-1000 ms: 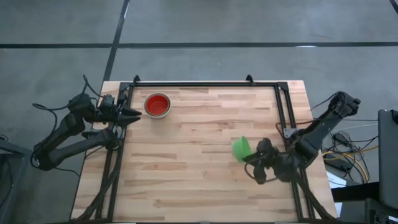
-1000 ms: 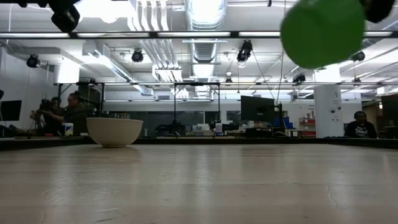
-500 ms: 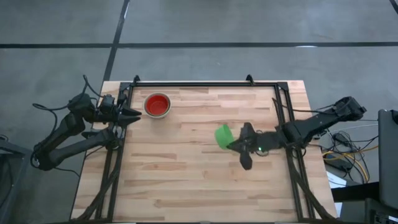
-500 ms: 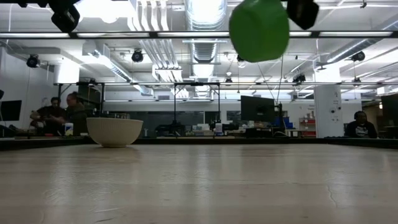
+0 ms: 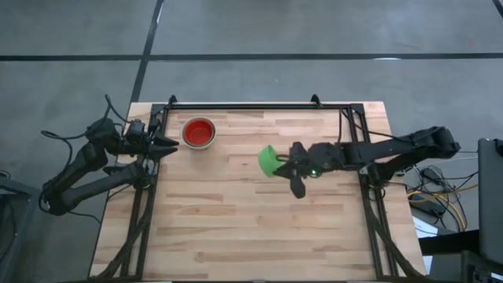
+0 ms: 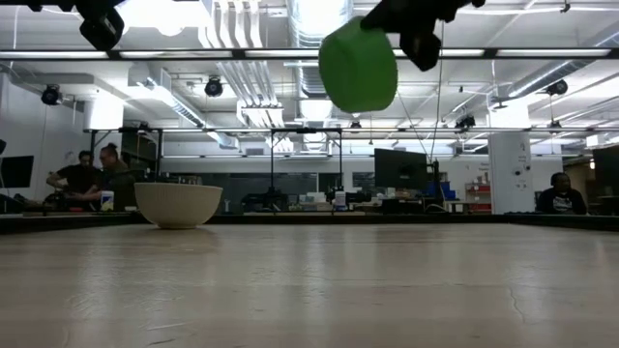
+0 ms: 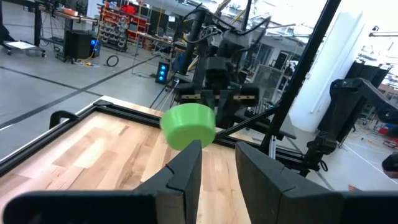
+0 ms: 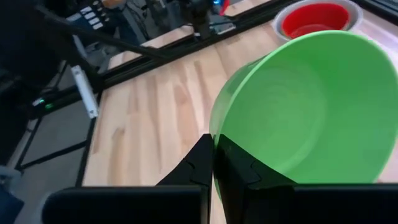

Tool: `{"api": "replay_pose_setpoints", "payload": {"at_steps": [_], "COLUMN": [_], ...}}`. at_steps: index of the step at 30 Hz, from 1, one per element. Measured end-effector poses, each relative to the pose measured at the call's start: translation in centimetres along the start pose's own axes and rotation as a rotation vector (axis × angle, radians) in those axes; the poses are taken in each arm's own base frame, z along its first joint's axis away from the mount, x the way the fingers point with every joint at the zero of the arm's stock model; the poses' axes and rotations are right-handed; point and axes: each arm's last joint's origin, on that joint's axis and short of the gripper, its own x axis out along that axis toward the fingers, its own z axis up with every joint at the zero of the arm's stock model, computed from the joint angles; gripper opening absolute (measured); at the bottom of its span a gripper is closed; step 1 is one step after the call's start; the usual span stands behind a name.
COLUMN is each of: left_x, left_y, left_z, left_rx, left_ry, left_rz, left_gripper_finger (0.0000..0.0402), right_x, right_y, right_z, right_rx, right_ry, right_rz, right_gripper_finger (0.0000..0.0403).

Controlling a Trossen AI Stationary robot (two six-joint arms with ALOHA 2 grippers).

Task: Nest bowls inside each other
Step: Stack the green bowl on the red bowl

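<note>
A bright green bowl [image 5: 268, 160] hangs in the air over the middle of the table, tipped on its side, with my right gripper [image 5: 286, 166] shut on it. It also shows high up in the low view [image 6: 358, 66] and in the left wrist view [image 7: 188, 124]. A red bowl [image 5: 198, 132] sits nested inside a whitish-grey bowl [image 6: 178, 204], which rests by its base at the table's far left. Beside that pair, at the left edge, my left gripper [image 5: 168, 144] waits level and open, nothing between its fingers [image 7: 186, 174]. My right gripper pinches the green bowl's rim [image 8: 216, 134], one finger inside the bowl and one outside. The fingers come from the table's right, slanting a little downward. The bowl is lifted clear of the table, tilted on its side, its mouth turned toward the gripper.
A black metal frame [image 5: 259, 106] runs along the table's far edge and down both sides. Bare wood [image 5: 236, 228] spreads over the near half. People sit in the room beyond the table [image 6: 97, 174].
My right gripper has carried the green bowl from the right side toward the table's left and far edge, closer to the red bowl, and has rolled at the wrist. The bowl stays lifted clear and held. My left arm has kept still.
</note>
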Motion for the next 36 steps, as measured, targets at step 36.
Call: {"api": "replay_pose_setpoints", "payload": {"at_steps": [36], "left_x": [0.0], "left_y": [0.0], "left_z": [0.0], "left_rx": [0.0], "left_ry": [0.0], "left_rz": [0.0], "left_gripper_finger": [0.0103], "right_x": [0.0], "right_y": [0.2], "right_z": [4.6], "right_rx": [-0.701], "right_ry": [0.117], "right_rz": [0.106], "right_gripper_finger": [0.0008]}}
